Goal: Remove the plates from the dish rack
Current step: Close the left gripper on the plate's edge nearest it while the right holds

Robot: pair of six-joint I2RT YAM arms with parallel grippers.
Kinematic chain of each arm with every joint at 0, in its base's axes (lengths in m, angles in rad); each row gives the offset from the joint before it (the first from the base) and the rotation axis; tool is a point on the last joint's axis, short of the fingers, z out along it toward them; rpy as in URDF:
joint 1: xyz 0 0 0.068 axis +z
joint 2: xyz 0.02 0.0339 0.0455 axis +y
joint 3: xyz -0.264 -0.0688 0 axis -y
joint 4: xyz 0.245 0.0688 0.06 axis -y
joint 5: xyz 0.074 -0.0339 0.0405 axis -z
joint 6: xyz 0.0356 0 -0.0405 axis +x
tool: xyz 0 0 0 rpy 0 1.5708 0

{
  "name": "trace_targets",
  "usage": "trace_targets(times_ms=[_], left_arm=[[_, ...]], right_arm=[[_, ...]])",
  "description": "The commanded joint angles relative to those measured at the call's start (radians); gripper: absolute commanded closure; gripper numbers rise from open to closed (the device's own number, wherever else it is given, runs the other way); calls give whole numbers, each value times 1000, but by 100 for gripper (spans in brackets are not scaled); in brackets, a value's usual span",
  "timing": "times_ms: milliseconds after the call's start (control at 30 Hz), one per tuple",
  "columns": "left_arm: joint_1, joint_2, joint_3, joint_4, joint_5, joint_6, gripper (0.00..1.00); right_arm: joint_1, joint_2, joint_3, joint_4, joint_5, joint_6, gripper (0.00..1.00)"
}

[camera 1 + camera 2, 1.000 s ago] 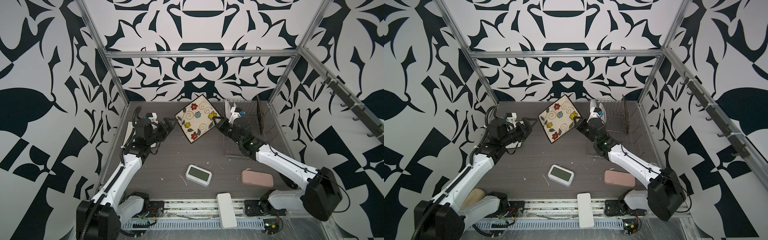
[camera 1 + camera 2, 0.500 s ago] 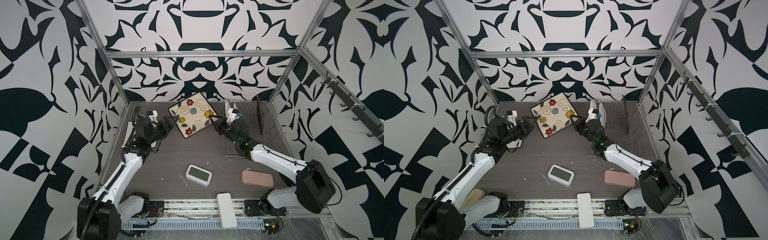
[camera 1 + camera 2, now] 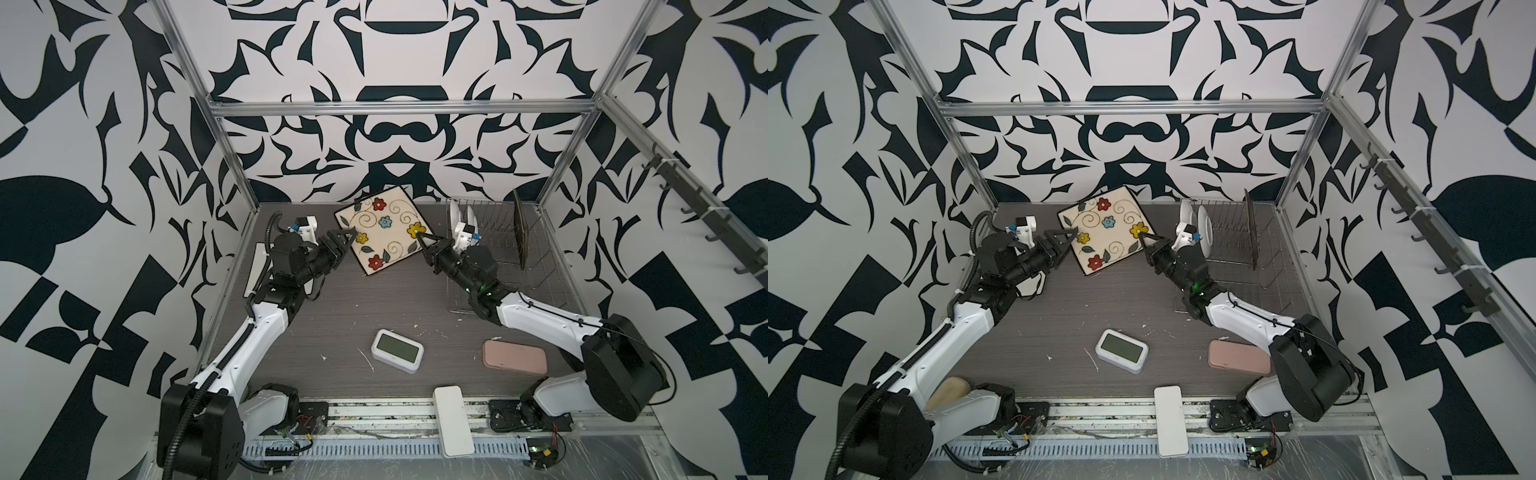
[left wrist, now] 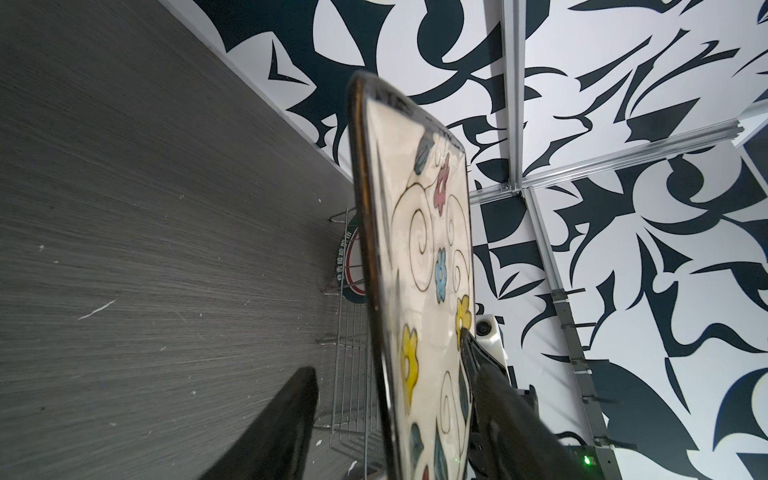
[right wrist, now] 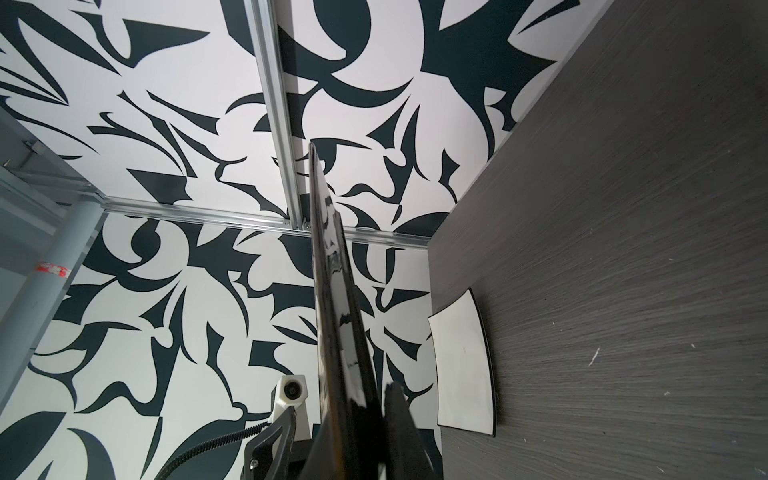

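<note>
Floral plate (image 3: 384,230) out of dish rack (image 3: 496,226), held tilted on one corner over rear-centre of table (image 3: 332,332), left of rack. Right gripper (image 3: 419,237) clenched on its right edge. Left gripper (image 3: 351,239) straddles left edge, not clamped: one finger (image 4: 282,419) stands off plate's back. Lower corner probably clear of table, hard to tell. Dark plate (image 3: 520,226) and white plates (image 3: 455,214) upright in rack. Table bare beneath; clock (image 3: 397,351), pink case (image 3: 514,358) near front.

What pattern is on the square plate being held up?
Cream plate with coloured flowers and swirls; clearest in a top view.
</note>
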State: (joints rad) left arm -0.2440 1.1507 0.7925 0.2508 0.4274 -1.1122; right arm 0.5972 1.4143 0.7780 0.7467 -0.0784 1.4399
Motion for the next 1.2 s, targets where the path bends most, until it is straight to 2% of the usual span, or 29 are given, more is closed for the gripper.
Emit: trace_targets(times_ms=[0,167,433,900,1167], left_arm=[[-23,15,-14,67,-7,-24,37],[-76,33,-22,114,-48,-34,43],[-80,41,-26,149,-60,-55,57],[-74,27,-2,125,-98,-47,55],[-73,20,-4,120,-91,-47,67]], right_arm=[[8,-99,47,322,-14,60,100],[18,-99,45,336,-12,53,100],[27,-92,47,352,-11,60,100],[27,-104,33,350,-1,52,100],[27,-87,29,367,-20,74,100]])
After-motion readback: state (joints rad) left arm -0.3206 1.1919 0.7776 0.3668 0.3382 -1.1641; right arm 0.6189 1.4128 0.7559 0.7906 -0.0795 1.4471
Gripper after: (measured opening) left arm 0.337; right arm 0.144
